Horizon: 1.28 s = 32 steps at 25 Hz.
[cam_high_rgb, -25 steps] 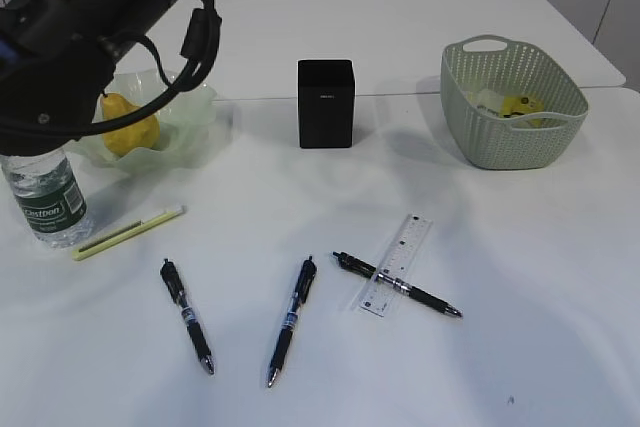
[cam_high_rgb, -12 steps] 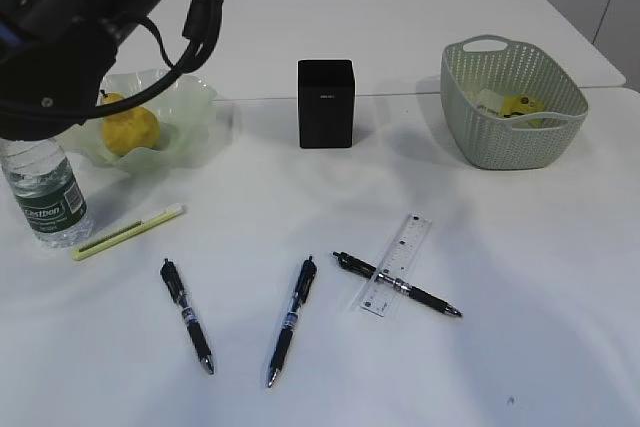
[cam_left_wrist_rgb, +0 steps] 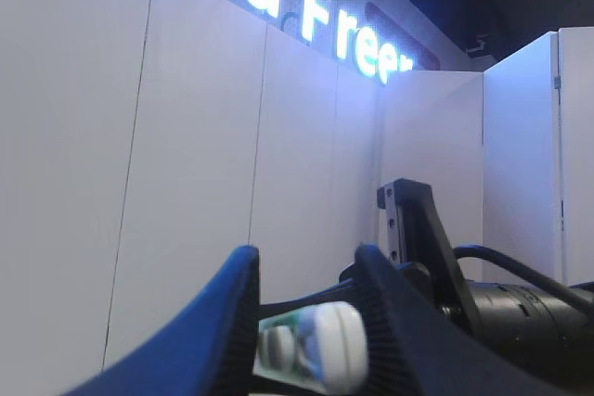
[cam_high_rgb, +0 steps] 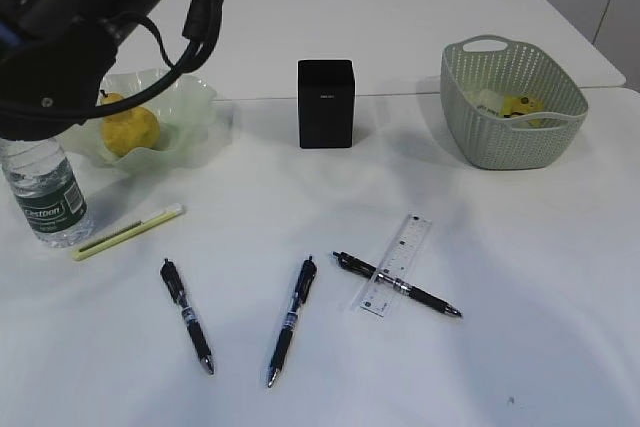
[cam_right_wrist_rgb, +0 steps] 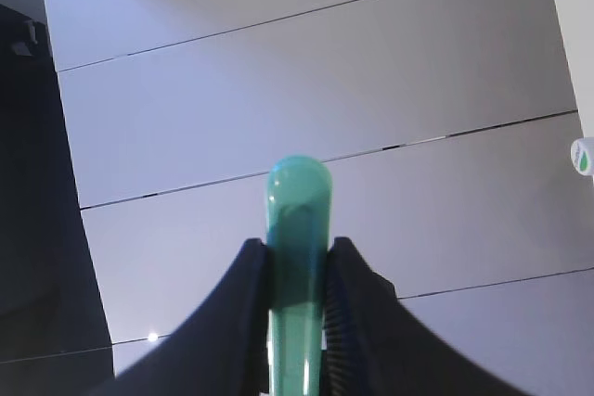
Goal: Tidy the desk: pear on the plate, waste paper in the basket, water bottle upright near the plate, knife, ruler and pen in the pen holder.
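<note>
A yellow pear (cam_high_rgb: 129,129) sits in the pale green ruffled plate (cam_high_rgb: 190,117) at the desk's (cam_high_rgb: 520,247) left. Just in front, the clear water bottle (cam_high_rgb: 46,195) stands upright. The black pen holder (cam_high_rgb: 325,103) stands mid-desk; the sage-green basket (cam_high_rgb: 512,137) to the right holds yellow waste paper (cam_high_rgb: 519,105). Nearer, the clear ruler (cam_high_rgb: 396,263) lies slanted under one black pen (cam_high_rgb: 397,285); two more pens (cam_high_rgb: 291,320) and a pale slim knife (cam_high_rgb: 128,232) lie flat

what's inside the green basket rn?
In the basket: crumpled yellow-and-white waste paper, resting toward the right side. The near wall hides the basket floor, so anything lying lower down cannot be seen.
</note>
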### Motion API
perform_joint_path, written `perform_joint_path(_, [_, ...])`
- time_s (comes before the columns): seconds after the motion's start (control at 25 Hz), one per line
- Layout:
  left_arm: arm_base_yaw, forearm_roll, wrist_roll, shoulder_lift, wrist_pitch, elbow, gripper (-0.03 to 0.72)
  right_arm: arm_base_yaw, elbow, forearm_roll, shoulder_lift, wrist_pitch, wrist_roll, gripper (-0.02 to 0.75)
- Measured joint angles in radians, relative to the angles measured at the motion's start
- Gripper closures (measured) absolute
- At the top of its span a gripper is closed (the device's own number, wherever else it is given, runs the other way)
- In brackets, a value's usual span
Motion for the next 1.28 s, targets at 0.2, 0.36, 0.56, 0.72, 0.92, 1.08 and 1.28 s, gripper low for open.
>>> perform_joint_path(0.2, [0.000, 0.000, 0.000, 0.000, 0.000, 0.000, 0.477, 0.000, 0.000, 0.000, 0.000, 0.000, 0.000, 0.573])
perform_joint_path(0.36, [0.000, -0.004, 0.000, 0.000, 0.000, 0.000, 0.511, 0.000, 0.000, 0.000, 0.000, 0.000, -0.017, 0.573])
perform_joint_path(0.56, [0.000, -0.017, 0.000, 0.000, 0.000, 0.000, 0.538, 0.000, 0.000, 0.004, 0.000, -0.002, -0.032, 0.573])
perform_joint_path(0.72, [0.000, -0.020, 0.000, 0.000, 0.000, 0.000, 0.540, 0.000, 0.000, 0.004, 0.000, -0.004, -0.035, 0.573])
perform_joint_path(0.92, [0.000, -0.020, 0.000, 0.000, 0.000, 0.000, 0.541, 0.000, 0.000, 0.006, 0.000, -0.004, -0.050, 0.573])
perform_joint_path(1.08, [0.000, -0.020, 0.000, 0.000, 0.000, 0.000, 0.542, 0.000, 0.000, 0.006, 0.000, -0.004, -0.057, 0.573])
perform_joint_path(1.28, [0.000, -0.022, 0.000, 0.000, 0.002, 0.000, 0.542, 0.000, 0.000, 0.006, 0.000, -0.006, -0.059, 0.573])
